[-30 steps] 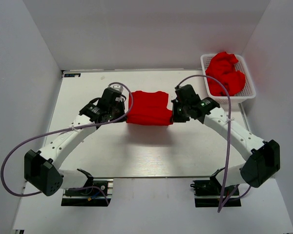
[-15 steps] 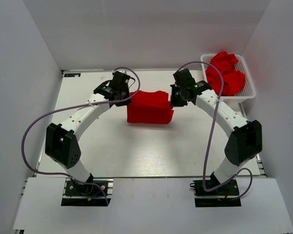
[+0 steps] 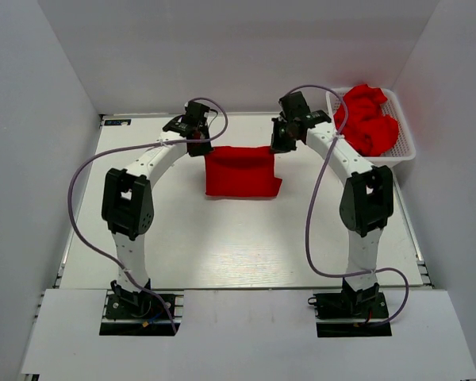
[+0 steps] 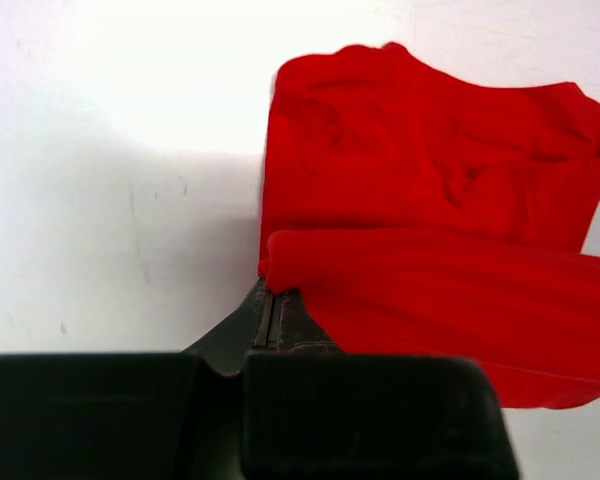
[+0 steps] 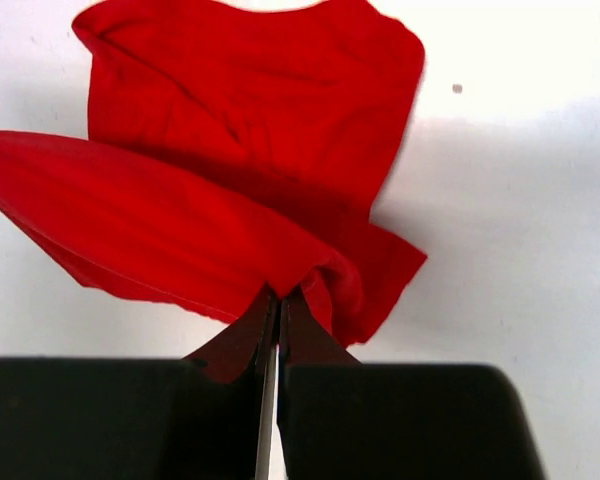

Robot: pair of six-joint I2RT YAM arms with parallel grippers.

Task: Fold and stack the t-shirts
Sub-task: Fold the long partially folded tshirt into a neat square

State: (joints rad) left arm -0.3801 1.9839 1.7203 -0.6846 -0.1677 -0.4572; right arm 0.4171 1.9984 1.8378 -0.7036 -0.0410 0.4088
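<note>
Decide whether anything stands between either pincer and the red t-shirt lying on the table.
Nothing visible does. The left pincer and the right pincer are each shut on a near corner of the t-shirt, with the cloth pinched in their grip. The basket holding other shirts sits apart, off to the far right.

red t-shirt | half-folded, mid-table, near edge lifted | other t-shirts heaped far-right
</note>
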